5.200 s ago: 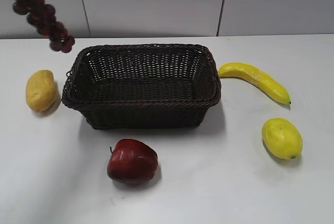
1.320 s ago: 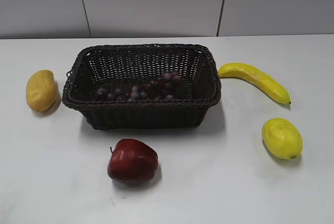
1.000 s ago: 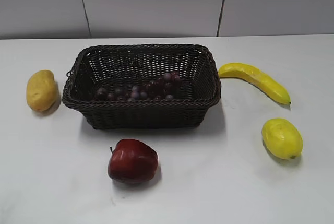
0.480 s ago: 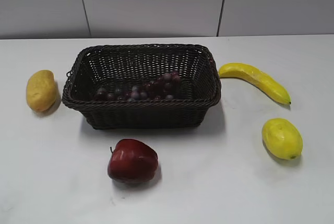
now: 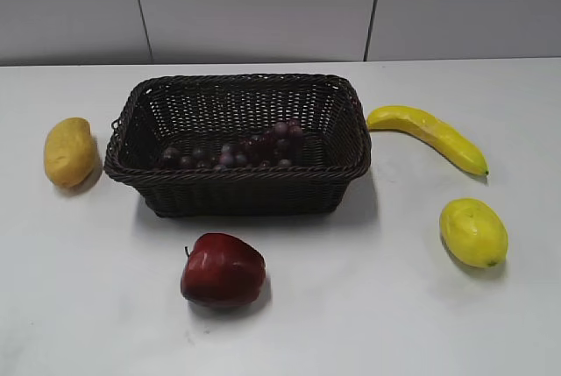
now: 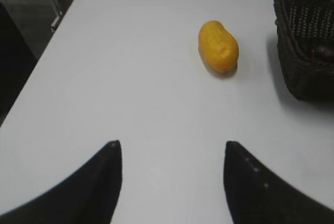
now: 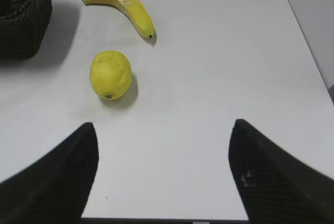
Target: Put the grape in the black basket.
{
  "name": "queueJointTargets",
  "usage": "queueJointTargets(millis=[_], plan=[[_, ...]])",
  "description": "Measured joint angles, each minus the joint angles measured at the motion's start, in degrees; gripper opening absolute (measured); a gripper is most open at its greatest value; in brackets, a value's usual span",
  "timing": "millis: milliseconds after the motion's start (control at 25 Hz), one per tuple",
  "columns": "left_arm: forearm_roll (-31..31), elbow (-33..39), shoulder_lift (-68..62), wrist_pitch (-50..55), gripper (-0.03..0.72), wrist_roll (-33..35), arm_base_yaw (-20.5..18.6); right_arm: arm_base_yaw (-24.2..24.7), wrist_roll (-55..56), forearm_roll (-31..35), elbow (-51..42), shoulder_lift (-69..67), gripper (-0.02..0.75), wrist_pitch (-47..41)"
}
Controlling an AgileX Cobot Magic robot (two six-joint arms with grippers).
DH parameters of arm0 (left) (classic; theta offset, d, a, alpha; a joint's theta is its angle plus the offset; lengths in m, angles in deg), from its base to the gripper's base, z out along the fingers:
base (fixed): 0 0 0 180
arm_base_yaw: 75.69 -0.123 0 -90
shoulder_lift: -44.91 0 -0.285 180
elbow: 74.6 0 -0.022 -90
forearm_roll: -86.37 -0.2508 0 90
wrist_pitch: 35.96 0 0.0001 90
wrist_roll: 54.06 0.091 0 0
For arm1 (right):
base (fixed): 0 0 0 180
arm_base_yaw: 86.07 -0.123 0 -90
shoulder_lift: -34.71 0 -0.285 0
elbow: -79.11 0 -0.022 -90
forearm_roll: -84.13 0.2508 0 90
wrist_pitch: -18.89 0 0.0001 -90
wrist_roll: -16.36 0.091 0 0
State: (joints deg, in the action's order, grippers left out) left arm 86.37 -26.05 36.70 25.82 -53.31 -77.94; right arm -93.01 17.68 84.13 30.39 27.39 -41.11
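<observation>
The grape (image 5: pixel 237 150), a long bunch of dark purple-red berries, lies inside the black basket (image 5: pixel 237 179) on the white table, along its front half. The basket's corner also shows in the left wrist view (image 6: pixel 305 46) and in the right wrist view (image 7: pixel 23 15). My left gripper (image 6: pixel 172 148) is open and empty above bare table, left of the basket. My right gripper (image 7: pixel 163 130) is open and empty above bare table, near the front edge on the right. Neither gripper shows in the exterior view.
A yellow-orange mango (image 5: pixel 68 151) lies left of the basket and shows in the left wrist view (image 6: pixel 218 46). A dark red apple (image 5: pixel 222 271) sits in front of the basket. A banana (image 5: pixel 429 135) and a lemon (image 5: pixel 473 231) lie to its right.
About five seconds ago the grape hung in the air at the upper left; now it lies in the basket. Over the last second nothing has visibly moved.
</observation>
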Motion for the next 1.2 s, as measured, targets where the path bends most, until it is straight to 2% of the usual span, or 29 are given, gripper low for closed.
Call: queueJointTargets(millis=[1040,1200], plan=[[0.56,0.00,0.68,0.05,0.584,0.00,-0.13,0.00,0.00,0.00,0.00,0.00,0.590,0.00],[2.46,0.00,0.68,0.05,0.584,0.00,-0.13,0.00,0.00,0.00,0.00,0.00,0.590,0.00]])
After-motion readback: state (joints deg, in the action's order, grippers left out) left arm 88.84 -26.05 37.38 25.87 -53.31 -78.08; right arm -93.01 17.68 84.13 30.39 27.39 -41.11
